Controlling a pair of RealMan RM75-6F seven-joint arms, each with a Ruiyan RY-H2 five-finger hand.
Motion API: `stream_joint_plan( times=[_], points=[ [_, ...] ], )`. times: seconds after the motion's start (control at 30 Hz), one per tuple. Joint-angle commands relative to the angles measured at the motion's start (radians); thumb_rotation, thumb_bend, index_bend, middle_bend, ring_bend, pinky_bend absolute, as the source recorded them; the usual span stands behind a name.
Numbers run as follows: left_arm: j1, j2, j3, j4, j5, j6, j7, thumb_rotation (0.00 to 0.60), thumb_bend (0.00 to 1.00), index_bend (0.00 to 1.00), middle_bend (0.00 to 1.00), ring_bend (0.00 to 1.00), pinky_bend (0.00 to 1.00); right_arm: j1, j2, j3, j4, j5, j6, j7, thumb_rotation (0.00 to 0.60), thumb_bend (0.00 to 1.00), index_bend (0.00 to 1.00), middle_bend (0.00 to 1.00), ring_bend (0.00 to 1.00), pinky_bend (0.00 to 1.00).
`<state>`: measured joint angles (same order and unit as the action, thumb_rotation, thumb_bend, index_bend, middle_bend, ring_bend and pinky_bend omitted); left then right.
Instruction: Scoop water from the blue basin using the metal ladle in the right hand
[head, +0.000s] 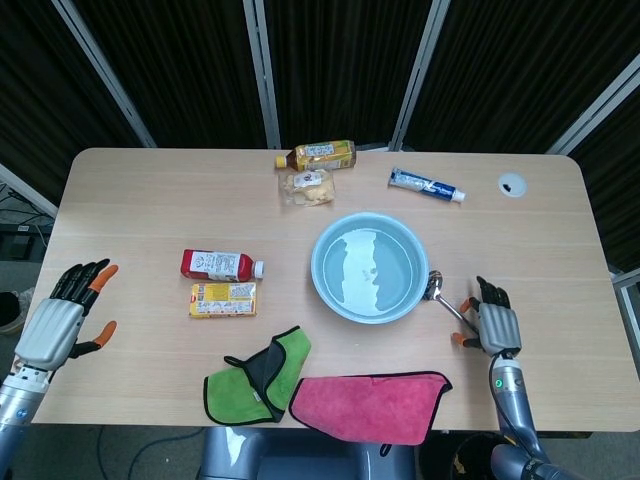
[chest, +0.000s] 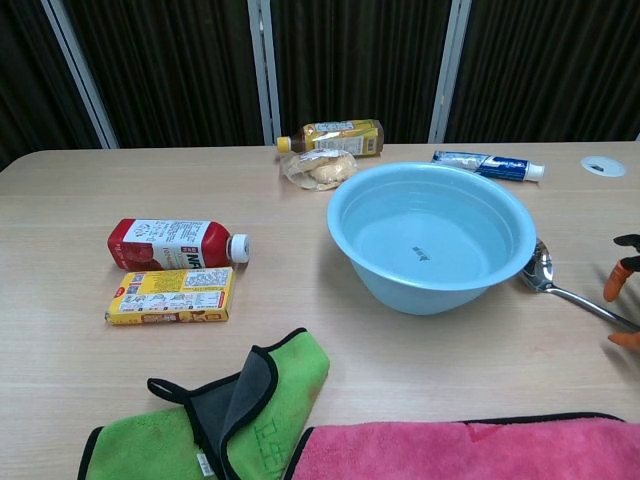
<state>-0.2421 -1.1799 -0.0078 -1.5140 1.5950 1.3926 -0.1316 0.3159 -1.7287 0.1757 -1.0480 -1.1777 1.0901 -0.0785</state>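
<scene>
The blue basin (head: 369, 267) (chest: 433, 236) holds water and stands right of the table's middle. A metal ladle (head: 441, 296) (chest: 565, 285) lies flat on the table just right of the basin, bowl toward it, handle running to my right hand (head: 493, 325) (chest: 622, 296). That hand hovers over the handle's end with fingers spread, and I see no grip on the handle. Only its orange fingertips show at the chest view's right edge. My left hand (head: 60, 318) hovers open over the table's left edge.
A red bottle (head: 220, 265) and a yellow box (head: 223, 299) lie left of the basin. Green cloth (head: 259, 374) and pink cloth (head: 370, 405) lie at the front edge. A tea bottle (head: 318, 155), a snack bag (head: 307, 187) and a toothpaste tube (head: 426, 184) lie behind the basin.
</scene>
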Motion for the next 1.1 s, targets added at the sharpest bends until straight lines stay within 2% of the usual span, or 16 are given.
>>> stream_joint_plan(
  times=[0.03, 0.77, 1.1],
  points=[
    [0.000, 0.002, 0.002, -0.001, 0.003, 0.002, -0.003, 0.600, 0.39, 0.00, 0.00, 0.00, 0.00, -0.001, -0.007, -0.001, 0.010, 0.000, -0.002, 0.007, 0.600, 0.14, 0.45, 0.00, 0.00, 0.00],
    [-0.004, -0.002, 0.002, 0.004, -0.004, -0.006, 0.003, 0.600, 0.40, 0.00, 0.00, 0.00, 0.00, 0.017, -0.045, -0.003, 0.112, 0.002, -0.074, 0.064, 0.600, 0.17, 0.47, 0.00, 0.00, 0.00],
    [-0.004, 0.001, 0.001, 0.006, -0.003, -0.002, -0.007, 0.600, 0.41, 0.00, 0.00, 0.00, 0.00, 0.020, -0.062, -0.001, 0.139, 0.004, -0.077, 0.051, 0.600, 0.26, 0.55, 0.00, 0.00, 0.00]
  ],
)
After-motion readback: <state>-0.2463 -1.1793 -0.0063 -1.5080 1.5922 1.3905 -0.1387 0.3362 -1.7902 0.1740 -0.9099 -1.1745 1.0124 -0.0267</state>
